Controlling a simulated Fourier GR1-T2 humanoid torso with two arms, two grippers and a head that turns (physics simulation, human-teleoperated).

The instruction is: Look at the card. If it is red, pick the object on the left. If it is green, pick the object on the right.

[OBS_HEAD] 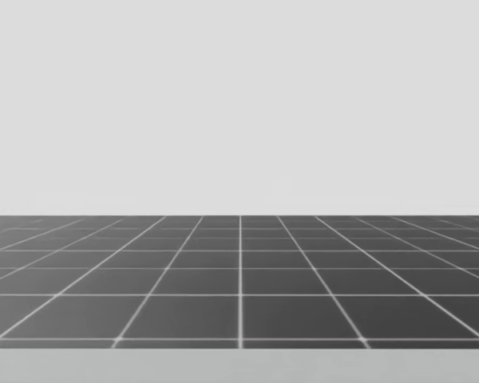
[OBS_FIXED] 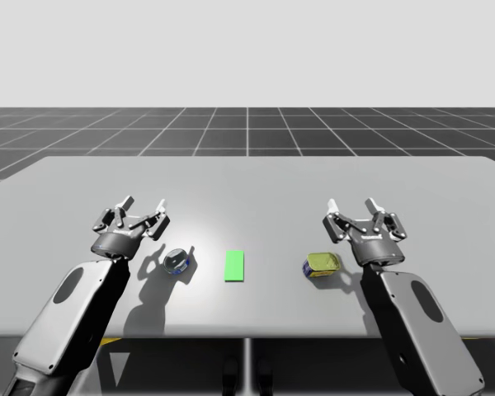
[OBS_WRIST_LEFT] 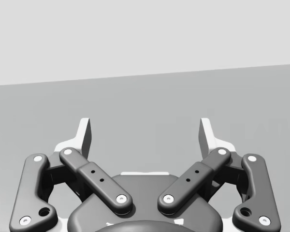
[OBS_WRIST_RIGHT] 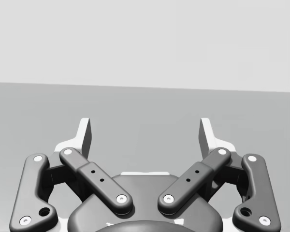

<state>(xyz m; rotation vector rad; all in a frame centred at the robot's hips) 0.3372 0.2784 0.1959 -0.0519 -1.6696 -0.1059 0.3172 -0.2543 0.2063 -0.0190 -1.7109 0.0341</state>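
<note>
A green card (OBS_FIXED: pixel 235 266) lies flat in the middle of the grey table (OBS_FIXED: pixel 247 177). To its left a small blue and silver can (OBS_FIXED: pixel 177 261) stands upright. To the card's right rests a yellow-green can (OBS_FIXED: pixel 322 265), also upright. My left gripper (OBS_FIXED: pixel 145 206) hovers open just left of the blue can, pointing away from me. My right gripper (OBS_FIXED: pixel 351 206) stands open just right of and behind the yellow-green can. Each wrist view shows open fingers, the left gripper (OBS_WRIST_LEFT: pixel 145 133) and the right gripper (OBS_WRIST_RIGHT: pixel 145 133), with bare table ahead.
The table's far half stretches wide behind both grippers. Beyond the table edge (OBS_HEAD: pixel 239 365) the head view looks out over a dark gridded floor (OBS_HEAD: pixel 239 279).
</note>
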